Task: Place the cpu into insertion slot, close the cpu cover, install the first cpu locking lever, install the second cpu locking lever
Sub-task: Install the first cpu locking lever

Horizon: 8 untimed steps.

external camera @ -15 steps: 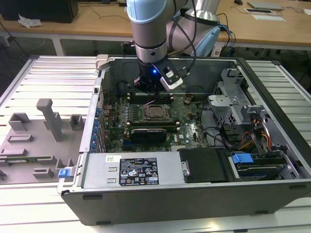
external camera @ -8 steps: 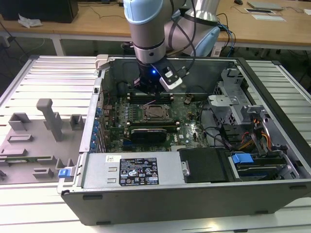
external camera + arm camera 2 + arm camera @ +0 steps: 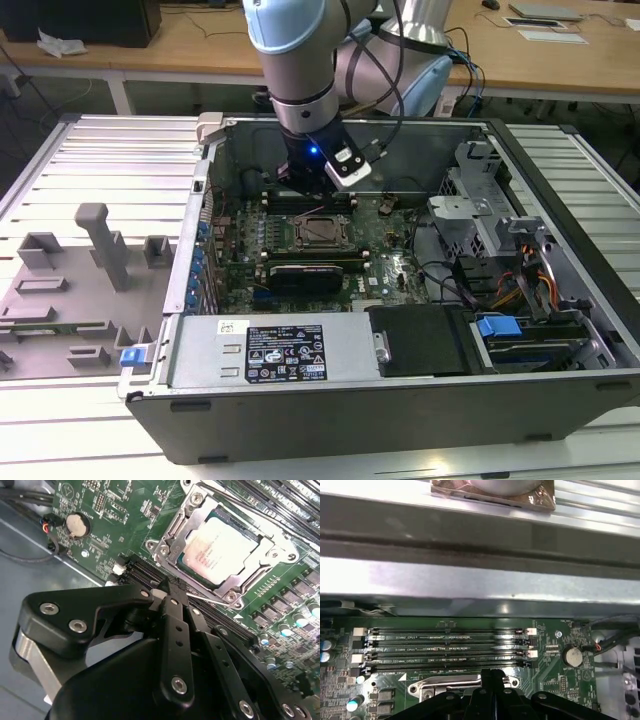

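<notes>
Cpu (image 3: 220, 555), pale metal top facing up, seated in the insertion slot (image 3: 176, 526) near the middle of the green motherboard (image 3: 112, 510). Cpu cover (image 3: 165, 547), silver frame plate, lying shut over the chip's edges, the chip showing through its window. Locking lever (image 3: 212, 599), thin bright wire, running along the cover's edge nearest the gripper. Gripper (image 3: 169, 586), black, clenched with fingertips pressed together, tips just beside the lever's end; whether they touch the lever cannot be told. Memory slots (image 3: 445, 647), four long narrow black rows, between the socket and the case wall in the first wrist view. Coin battery (image 3: 572, 656), round and silver, near one end of those rows. Computer case (image 3: 400, 420), open side up, lying on the slatted metal surface (image 3: 100, 150), with the arm (image 3: 295, 60) reaching down into it. Power supply box (image 3: 270, 350), grey, along the case's near edge in the exterior view. Grey moulded tray (image 3: 60, 290), on the surface at the exterior view's left.
</notes>
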{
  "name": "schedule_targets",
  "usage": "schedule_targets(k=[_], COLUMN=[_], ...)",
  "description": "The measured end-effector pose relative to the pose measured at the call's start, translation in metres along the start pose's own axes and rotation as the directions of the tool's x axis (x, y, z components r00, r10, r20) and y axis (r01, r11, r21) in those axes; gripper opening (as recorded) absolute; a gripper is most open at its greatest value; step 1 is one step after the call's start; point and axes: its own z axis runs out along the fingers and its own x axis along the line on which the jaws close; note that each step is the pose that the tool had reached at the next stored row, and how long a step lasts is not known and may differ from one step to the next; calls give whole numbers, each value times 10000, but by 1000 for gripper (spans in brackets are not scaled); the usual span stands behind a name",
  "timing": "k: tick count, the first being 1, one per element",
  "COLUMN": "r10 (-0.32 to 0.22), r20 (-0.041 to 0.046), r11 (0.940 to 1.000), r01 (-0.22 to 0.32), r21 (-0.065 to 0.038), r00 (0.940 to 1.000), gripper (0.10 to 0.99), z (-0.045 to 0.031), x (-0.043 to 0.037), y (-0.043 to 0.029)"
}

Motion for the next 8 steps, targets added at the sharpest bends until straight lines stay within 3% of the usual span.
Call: schedule_targets(k=[8], r10=[370], r20=[67], r11=[9993], r01=[-371], r21=[96], r00=[9993], gripper=[106], z=[46], x=[10], y=[57])
